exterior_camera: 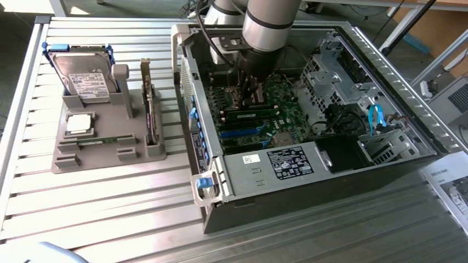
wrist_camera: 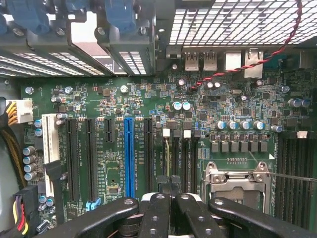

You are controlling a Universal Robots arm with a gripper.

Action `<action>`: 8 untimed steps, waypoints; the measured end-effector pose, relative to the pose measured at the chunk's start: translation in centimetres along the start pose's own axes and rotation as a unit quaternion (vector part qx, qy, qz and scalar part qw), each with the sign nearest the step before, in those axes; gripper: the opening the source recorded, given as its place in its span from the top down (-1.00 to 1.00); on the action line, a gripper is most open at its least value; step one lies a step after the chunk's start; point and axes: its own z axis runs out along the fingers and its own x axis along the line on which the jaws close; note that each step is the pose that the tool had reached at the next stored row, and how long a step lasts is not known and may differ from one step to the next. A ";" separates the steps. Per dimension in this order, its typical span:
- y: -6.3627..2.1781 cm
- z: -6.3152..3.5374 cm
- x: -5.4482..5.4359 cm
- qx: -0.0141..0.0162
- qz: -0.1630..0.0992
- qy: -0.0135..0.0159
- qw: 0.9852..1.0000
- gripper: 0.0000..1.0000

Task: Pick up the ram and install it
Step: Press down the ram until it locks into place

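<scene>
The arm reaches down into the open computer case (exterior_camera: 380,71), its tool (wrist_camera: 170,184) closed and empty above the motherboard (wrist_camera: 148,99). The ram (exterior_camera: 252,115) sits in a motherboard slot just beside the tool.

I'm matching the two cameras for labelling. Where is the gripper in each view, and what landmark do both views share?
Exterior view: the gripper hangs under the arm inside the open computer case, low over the green motherboard.
Wrist view: the gripper, fingers together, sits over the motherboard by the black memory slots.
Shared landmark: the long blue expansion slot.
</scene>
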 end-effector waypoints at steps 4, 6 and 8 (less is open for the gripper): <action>0.01 0.30 0.0 0.000 0.000 0.000 1.000 0.80; 0.01 0.46 0.0 0.000 0.000 0.000 1.000 0.80; 0.02 0.61 0.0 0.000 0.000 0.000 1.000 0.80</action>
